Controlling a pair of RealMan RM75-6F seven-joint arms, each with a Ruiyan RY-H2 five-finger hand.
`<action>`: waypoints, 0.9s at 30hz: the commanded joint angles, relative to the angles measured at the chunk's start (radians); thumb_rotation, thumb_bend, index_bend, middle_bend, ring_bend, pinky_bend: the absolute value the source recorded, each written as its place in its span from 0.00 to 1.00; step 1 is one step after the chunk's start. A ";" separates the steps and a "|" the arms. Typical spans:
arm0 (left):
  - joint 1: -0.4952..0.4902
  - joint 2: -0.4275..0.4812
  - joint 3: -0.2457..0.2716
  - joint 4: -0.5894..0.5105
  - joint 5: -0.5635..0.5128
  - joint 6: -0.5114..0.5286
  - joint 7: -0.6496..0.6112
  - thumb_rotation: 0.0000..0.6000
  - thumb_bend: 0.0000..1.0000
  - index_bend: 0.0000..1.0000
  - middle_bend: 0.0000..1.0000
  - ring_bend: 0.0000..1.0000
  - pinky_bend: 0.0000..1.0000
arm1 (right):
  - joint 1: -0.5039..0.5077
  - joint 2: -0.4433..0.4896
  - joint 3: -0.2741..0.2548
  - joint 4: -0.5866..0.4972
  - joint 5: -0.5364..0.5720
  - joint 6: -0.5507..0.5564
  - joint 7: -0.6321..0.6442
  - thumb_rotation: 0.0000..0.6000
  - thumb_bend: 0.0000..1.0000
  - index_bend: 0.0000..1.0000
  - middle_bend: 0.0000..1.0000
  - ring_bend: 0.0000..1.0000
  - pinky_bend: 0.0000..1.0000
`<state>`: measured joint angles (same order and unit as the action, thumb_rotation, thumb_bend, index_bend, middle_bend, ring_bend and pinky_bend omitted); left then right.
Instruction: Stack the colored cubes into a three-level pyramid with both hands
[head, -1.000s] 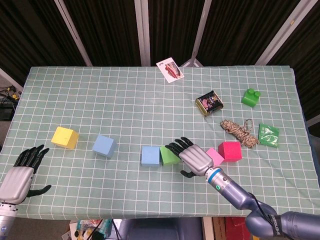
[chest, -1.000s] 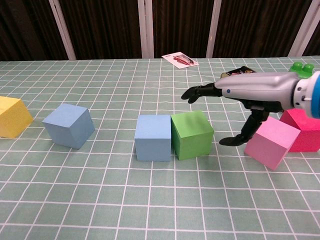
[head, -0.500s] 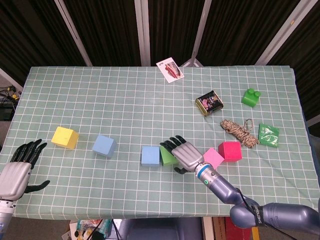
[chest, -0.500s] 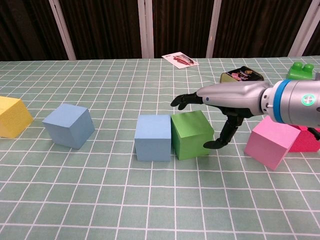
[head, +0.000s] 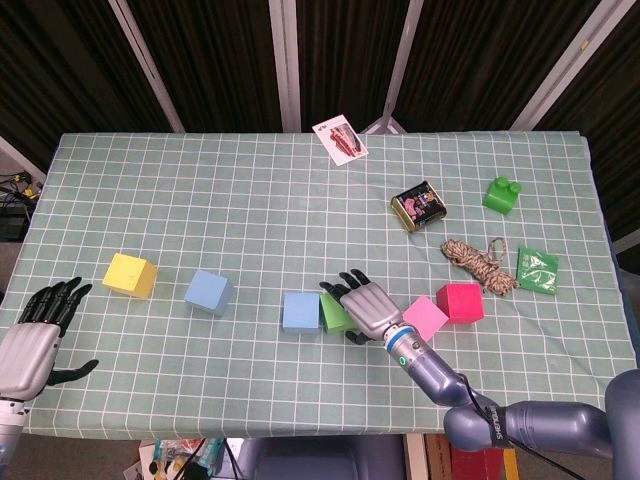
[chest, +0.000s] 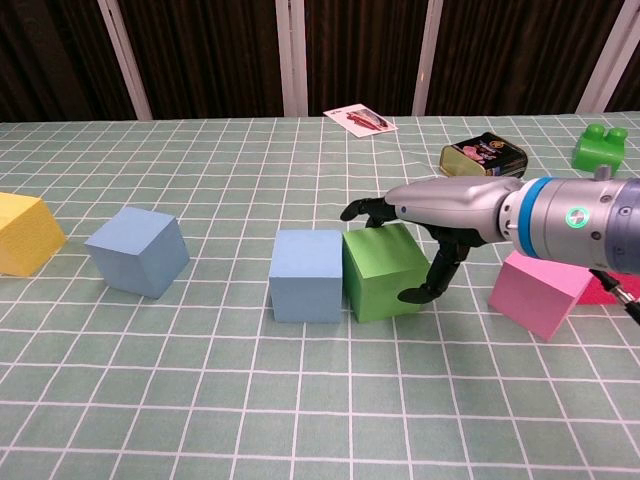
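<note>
A blue cube (head: 299, 311) and a green cube (head: 334, 314) sit side by side on the checked cloth, near the front middle. My right hand (head: 365, 305) reaches over the green cube (chest: 383, 270) from the right. Its fingers (chest: 362, 210) lie spread over the cube's far top edge and its thumb (chest: 420, 293) is at the cube's right face. The cube rests on the cloth. A pink cube (chest: 540, 293) stands tilted just right of the hand, with a red cube (head: 463, 302) behind it. Another blue cube (head: 209, 292) and a yellow cube (head: 130, 275) lie to the left. My left hand (head: 35, 345) hovers open at the front left corner.
At the back right lie a tin (head: 418, 207), a green toy brick (head: 502, 194), a coil of rope (head: 477, 262) and a green packet (head: 537, 270). A card (head: 339, 139) lies at the far edge. The table's front edge runs close below both hands.
My right hand has moved left from beside the pink cube onto the green cube, its thumb closing in on the cube's right face. The left hand shifted slightly. No cube moved.
</note>
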<state>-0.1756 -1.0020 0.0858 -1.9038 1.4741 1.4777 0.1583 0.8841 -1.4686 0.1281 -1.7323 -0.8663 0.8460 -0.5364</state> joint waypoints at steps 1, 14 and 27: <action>0.002 0.001 -0.004 0.001 0.001 -0.005 -0.001 1.00 0.09 0.00 0.00 0.00 0.00 | 0.002 -0.008 -0.004 -0.002 0.002 0.013 -0.001 1.00 0.30 0.00 0.44 0.17 0.00; 0.015 0.003 -0.017 -0.002 0.014 -0.023 0.002 1.00 0.09 0.00 0.00 0.00 0.00 | 0.015 -0.032 -0.014 -0.033 0.069 0.111 -0.073 1.00 0.30 0.00 0.46 0.20 0.00; 0.025 0.008 -0.028 -0.006 0.020 -0.038 -0.001 1.00 0.09 0.00 0.00 0.00 0.00 | 0.064 -0.046 -0.008 -0.094 0.259 0.207 -0.224 1.00 0.30 0.00 0.46 0.20 0.00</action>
<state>-0.1506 -0.9940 0.0577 -1.9096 1.4943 1.4404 0.1576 0.9357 -1.5120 0.1180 -1.8137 -0.6327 1.0397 -0.7391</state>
